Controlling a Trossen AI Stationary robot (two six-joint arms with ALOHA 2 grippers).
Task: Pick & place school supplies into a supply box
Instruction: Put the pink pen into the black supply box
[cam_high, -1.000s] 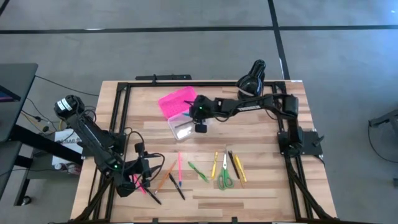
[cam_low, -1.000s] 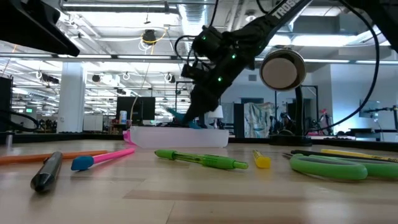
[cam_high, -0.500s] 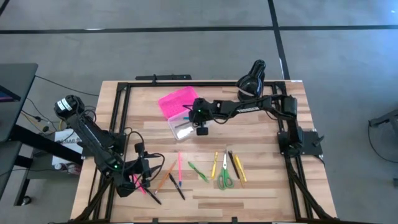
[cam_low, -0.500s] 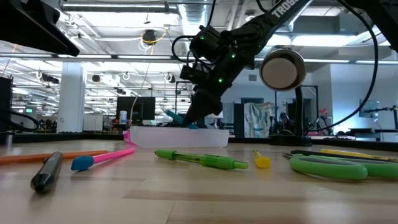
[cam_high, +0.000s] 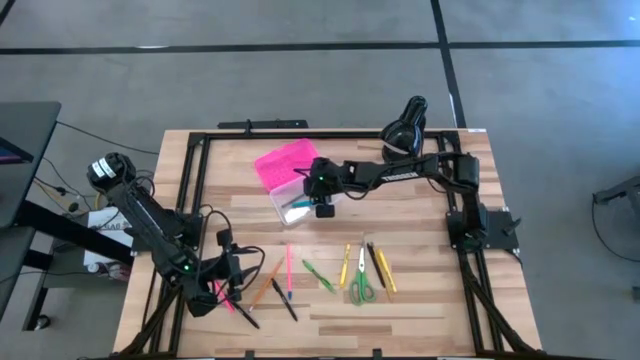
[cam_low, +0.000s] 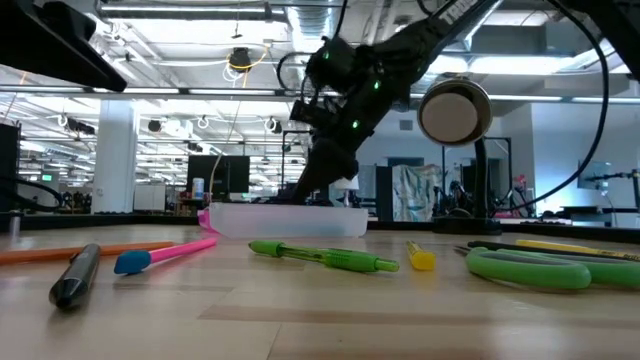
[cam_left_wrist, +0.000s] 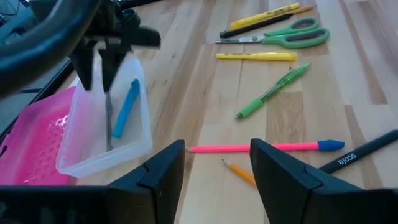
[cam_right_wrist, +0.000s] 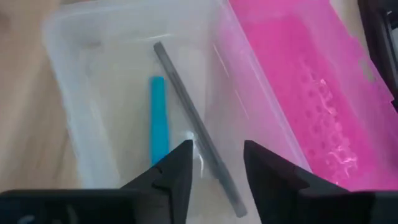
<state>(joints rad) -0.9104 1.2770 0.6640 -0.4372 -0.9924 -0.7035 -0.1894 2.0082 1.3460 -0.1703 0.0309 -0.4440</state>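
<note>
The right arm is extended from the right side of the tabletop (cam_high: 420, 290) toward its far centre, with the right pincer (cam_high: 318, 190) held directly over the supply box (cam_high: 292, 203). Its fingers (cam_right_wrist: 174, 171) are spread apart and nothing is gripped between them.

The left arm is folded at the near left corner, the left pincer (cam_high: 222, 292) being held well above the leftmost pens; its fingers (cam_left_wrist: 165, 174) are parted and empty.

A black round lamp-like object (cam_high: 405, 125) stands at the far right edge, behind the right arm. A black frame (cam_high: 260, 128) runs along the far edge of the tabletop.

The school supplies are laid in a loose row across the near half of the tabletop: an orange pencil (cam_high: 266, 283), a pink pen (cam_high: 289, 268), a black pen (cam_high: 284, 299), a green pen (cam_high: 318, 276), a yellow pen (cam_high: 345, 266), the green-handled scissors (cam_high: 361, 281) and a further yellow pen (cam_high: 385, 273).

The supply box lies open at the far centre, its pink lid (cam_high: 282, 163) folded back on the far side. Inside the clear base a blue pen (cam_right_wrist: 160, 118) and a grey pencil (cam_right_wrist: 196, 127) are seen lying side by side.
</note>
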